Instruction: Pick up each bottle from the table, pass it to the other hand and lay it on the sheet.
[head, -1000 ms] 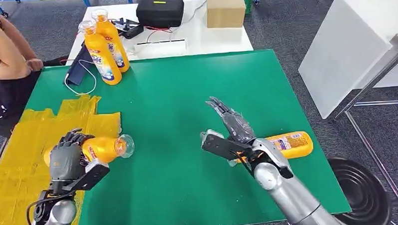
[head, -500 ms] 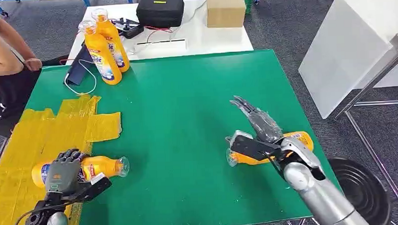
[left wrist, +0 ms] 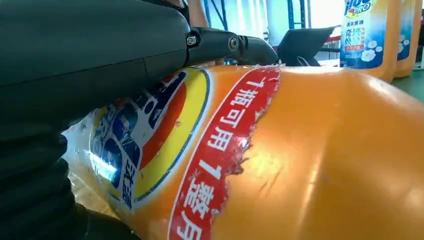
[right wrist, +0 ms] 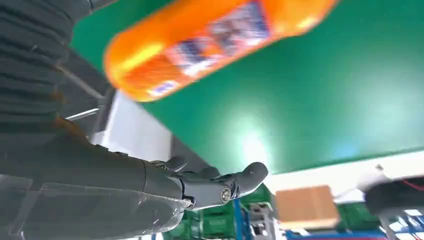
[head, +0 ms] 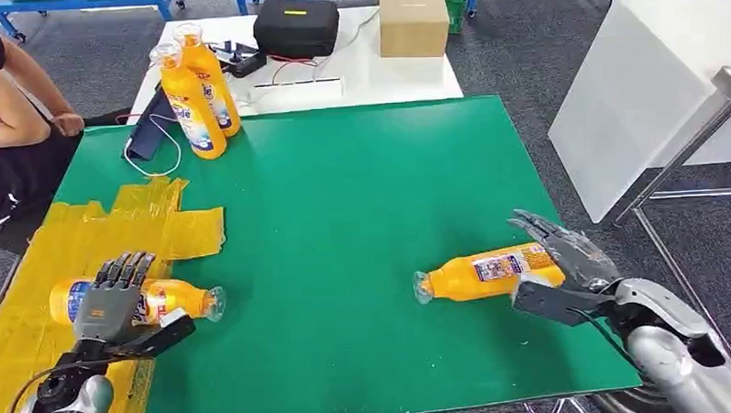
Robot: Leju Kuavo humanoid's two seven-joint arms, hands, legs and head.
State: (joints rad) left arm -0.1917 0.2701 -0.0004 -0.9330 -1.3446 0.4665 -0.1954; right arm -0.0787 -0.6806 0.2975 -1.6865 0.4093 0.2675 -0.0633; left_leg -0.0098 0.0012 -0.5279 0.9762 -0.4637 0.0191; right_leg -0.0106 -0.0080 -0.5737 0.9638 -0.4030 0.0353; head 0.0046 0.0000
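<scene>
Left hand [head: 117, 302] rests over a detergent bottle [head: 177, 300] lying on the yellow sheet [head: 34, 273], fingers extended flat; it is not gripping. Right hand [head: 566, 268], fingers spread and empty, sits at the base of a second detergent bottle [head: 479, 274] lying on the green tabletop [head: 343, 189]. Risk: this round bottle may roll toward the near edge if nudged before a grasp forms.

An orange bottle [head: 140, 301] lies flat on the yellow sheet [head: 33, 264], neck poking off its edge. Right of the sheet, well apart, a second bottle [head: 485, 273] lies on its side; two more [head: 198, 97] stand upright beyond it.
</scene>
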